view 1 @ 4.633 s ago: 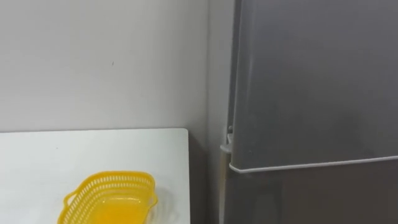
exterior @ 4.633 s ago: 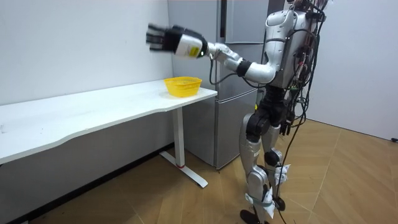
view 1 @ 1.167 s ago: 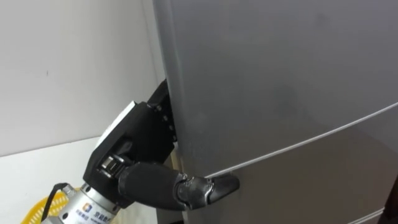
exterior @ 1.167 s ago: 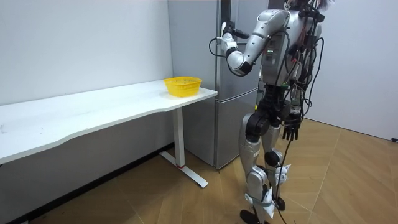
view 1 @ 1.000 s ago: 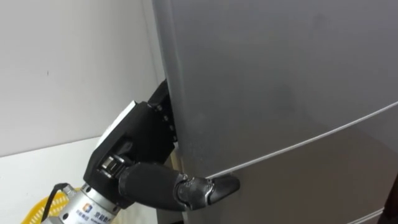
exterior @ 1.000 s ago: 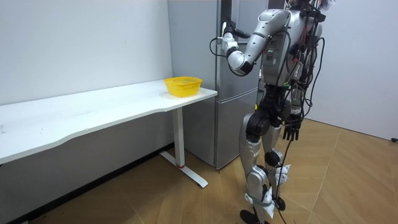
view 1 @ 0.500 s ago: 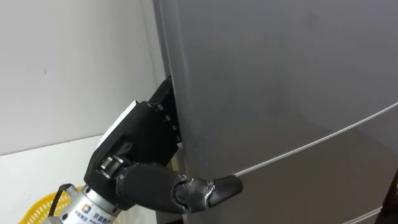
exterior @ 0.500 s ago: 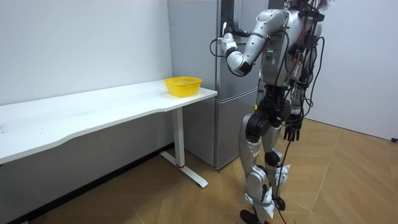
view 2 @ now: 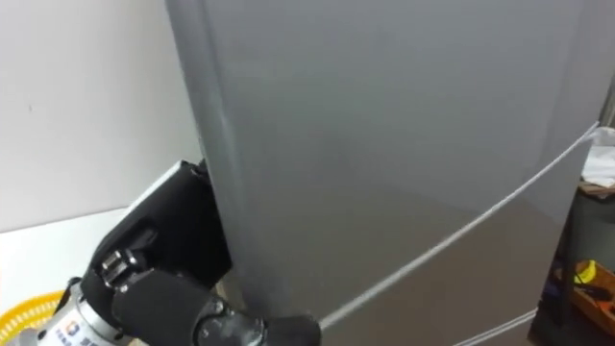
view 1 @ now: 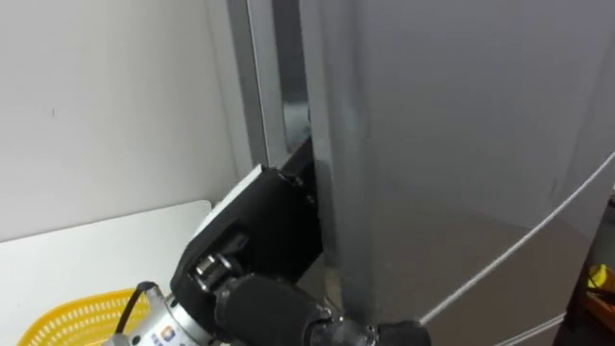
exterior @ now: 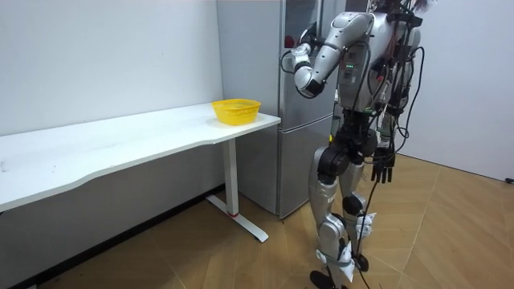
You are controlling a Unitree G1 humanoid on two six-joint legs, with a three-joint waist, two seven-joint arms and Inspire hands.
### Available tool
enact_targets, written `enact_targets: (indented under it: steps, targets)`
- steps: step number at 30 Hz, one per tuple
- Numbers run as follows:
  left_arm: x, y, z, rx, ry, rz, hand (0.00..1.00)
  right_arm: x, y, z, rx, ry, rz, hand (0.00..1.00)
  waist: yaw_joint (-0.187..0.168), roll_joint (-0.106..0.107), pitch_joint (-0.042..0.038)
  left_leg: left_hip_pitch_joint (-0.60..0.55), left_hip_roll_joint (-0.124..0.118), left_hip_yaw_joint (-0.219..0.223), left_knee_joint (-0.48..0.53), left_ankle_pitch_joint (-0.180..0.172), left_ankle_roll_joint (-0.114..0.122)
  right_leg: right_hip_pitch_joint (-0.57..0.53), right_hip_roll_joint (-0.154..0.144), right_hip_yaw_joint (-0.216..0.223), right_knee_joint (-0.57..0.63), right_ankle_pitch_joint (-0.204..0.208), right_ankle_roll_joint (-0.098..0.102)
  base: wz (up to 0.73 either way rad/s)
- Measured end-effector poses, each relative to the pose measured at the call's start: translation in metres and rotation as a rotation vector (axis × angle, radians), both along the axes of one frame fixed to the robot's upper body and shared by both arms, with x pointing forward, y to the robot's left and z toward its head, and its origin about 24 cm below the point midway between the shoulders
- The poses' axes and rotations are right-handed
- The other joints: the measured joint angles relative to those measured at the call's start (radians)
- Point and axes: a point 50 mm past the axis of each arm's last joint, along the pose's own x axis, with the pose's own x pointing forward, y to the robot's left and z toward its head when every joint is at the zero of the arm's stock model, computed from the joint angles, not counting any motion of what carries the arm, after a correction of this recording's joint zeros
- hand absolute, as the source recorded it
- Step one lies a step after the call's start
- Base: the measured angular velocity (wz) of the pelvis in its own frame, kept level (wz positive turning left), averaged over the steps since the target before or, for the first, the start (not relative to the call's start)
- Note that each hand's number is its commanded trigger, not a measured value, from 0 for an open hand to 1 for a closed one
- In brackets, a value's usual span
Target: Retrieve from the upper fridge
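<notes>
The grey upper fridge door (view 1: 452, 144) stands a little ajar at its left edge, and a narrow gap (view 1: 293, 86) shows the cabinet frame behind it. My left hand (view 1: 264, 240) hooks that edge low down: the fingers reach behind the door and the thumb (view 1: 399, 333) lies on its front. What is inside the fridge is hidden. In the room view I stand upright right before the fridge (exterior: 273, 96), left hand (exterior: 299, 54) raised to the door. My right hand (exterior: 384, 167) hangs open at my side.
A yellow mesh basket (view 1: 67, 322) sits on the white table (view 1: 115, 240) just left of the fridge, near the table's end (exterior: 265, 120). A white wall runs behind the table. Wooden floor lies around me.
The upper door has swung out from its left edge, opening a gap that was not there half a second ago. My left hand came back with it. The eye view has shifted.
</notes>
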Motion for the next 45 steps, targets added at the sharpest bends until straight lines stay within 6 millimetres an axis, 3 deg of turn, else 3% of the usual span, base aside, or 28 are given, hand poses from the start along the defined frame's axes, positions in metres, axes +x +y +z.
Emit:
enact_targets:
  steps: [4, 11, 18, 27, 36, 45]
  targets:
    - [-0.004, -0.015, 0.002, 0.028, -0.026, -0.107, 0.0, 0.003, 0.0, 0.0, 0.006, -0.007, 0.002, 0.0, -0.008, 0.001, -0.0003, 0.002, 0.001, 0.012, 0.0, 0.0, 0.0, -0.002, 0.002, 0.011, 0.001, 0.0, 0.0, -0.09]
    - [-0.007, -0.023, 0.008, 0.026, -0.06, -0.22, 0.0, 0.007, 0.0, 0.001, 0.003, -0.02, 0.002, 0.0, -0.03, 0.008, 0.0011, 0.017, 0.006, 0.034, -0.003, 0.0, 0.0, -0.003, 0.01, 0.041, -0.001, 0.001, -0.002, -0.13]
    - [-0.009, -0.026, 0.009, 0.016, -0.064, -0.272, 0.0, 0.009, -0.001, 0.001, -0.008, -0.035, 0.007, 0.0, -0.044, 0.011, 0.0005, 0.019, 0.013, 0.052, -0.003, 0.0, 0.0, -0.004, 0.017, 0.05, 0.0, 0.004, -0.007, -0.07]
    - [-0.008, -0.027, 0.009, -0.001, -0.052, -0.285, 0.0, 0.014, -0.002, 0.001, -0.016, -0.06, 0.016, 0.0, -0.045, 0.016, 0.0058, 0.017, 0.015, 0.057, -0.005, 0.0, 0.0, -0.014, 0.019, 0.052, -0.001, 0.005, -0.008, 0.0]
    - [-0.008, -0.028, 0.01, 0.005, -0.061, -0.286, 0.0, 0.015, -0.001, 0.001, -0.013, -0.064, 0.035, 0.0, -0.049, 0.018, 0.0042, 0.017, 0.015, 0.057, -0.006, 0.0, 0.0, -0.014, 0.019, 0.051, 0.0, 0.005, -0.009, 0.0]
    - [-0.012, -0.05, 0.02, 0.02, -0.095, -0.359, 0.0, 0.021, -0.002, 0.002, -0.025, -0.098, 0.024, 0.0, -0.058, 0.027, -0.001, 0.011, 0.014, 0.06, -0.005, 0.0, 0.0, -0.021, 0.018, 0.051, -0.002, 0.006, -0.009, -0.01]
